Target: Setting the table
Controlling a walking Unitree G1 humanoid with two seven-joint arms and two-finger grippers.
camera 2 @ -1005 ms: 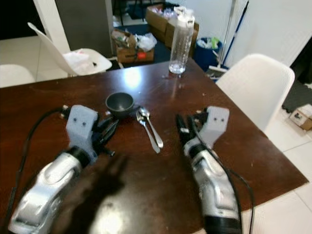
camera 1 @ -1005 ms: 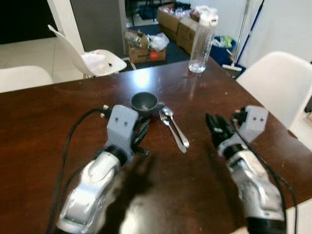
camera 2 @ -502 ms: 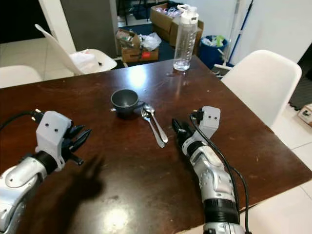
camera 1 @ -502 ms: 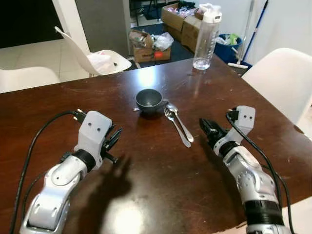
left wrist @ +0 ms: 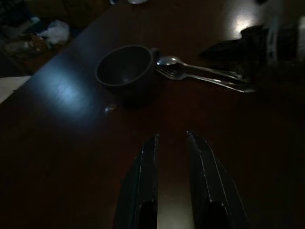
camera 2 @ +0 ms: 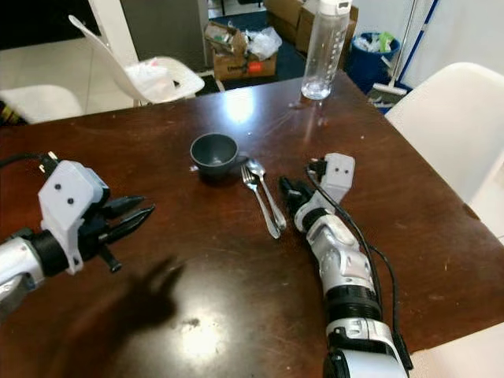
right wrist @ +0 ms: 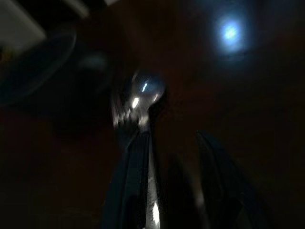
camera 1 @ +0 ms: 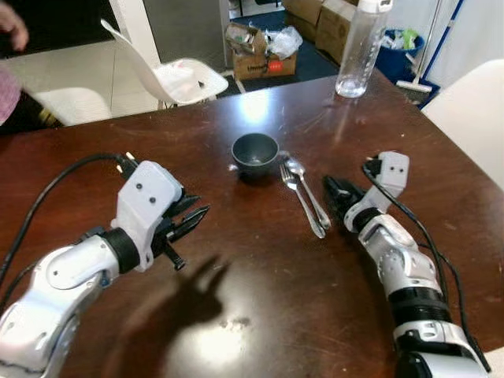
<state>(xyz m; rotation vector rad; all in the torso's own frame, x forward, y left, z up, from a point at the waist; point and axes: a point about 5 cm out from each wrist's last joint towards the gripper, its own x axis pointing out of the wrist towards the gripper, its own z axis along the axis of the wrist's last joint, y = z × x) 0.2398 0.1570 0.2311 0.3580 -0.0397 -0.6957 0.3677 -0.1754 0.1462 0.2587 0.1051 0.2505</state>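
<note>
A dark grey cup (camera 1: 256, 150) stands near the middle of the brown table (camera 1: 268, 307). Just to its right a fork (camera 1: 302, 206) and a spoon (camera 1: 309, 193) lie side by side, handles toward me. My right gripper (camera 1: 333, 189) rests low on the table right beside the handles; in the right wrist view its fingers (right wrist: 127, 191) stand apart, one lying along the handles below the spoon bowl (right wrist: 143, 88). My left gripper (camera 1: 197, 213) hovers open over bare table, left of the cup (left wrist: 126, 69) and pointing toward it, nothing between its fingers (left wrist: 147, 167).
A clear water bottle (camera 1: 358, 47) stands at the table's far right edge. White chairs stand behind the table (camera 1: 177, 75) and at its right (camera 1: 472, 110). Cardboard boxes (camera 1: 260, 55) and a blue bin (camera 1: 398, 51) sit on the floor beyond. A person's hand (camera 1: 12, 24) shows at far left.
The camera has shifted. My left gripper has drawn back left, away from the cup. My right gripper has moved down beside the fork and spoon handles. A person's hand has appeared.
</note>
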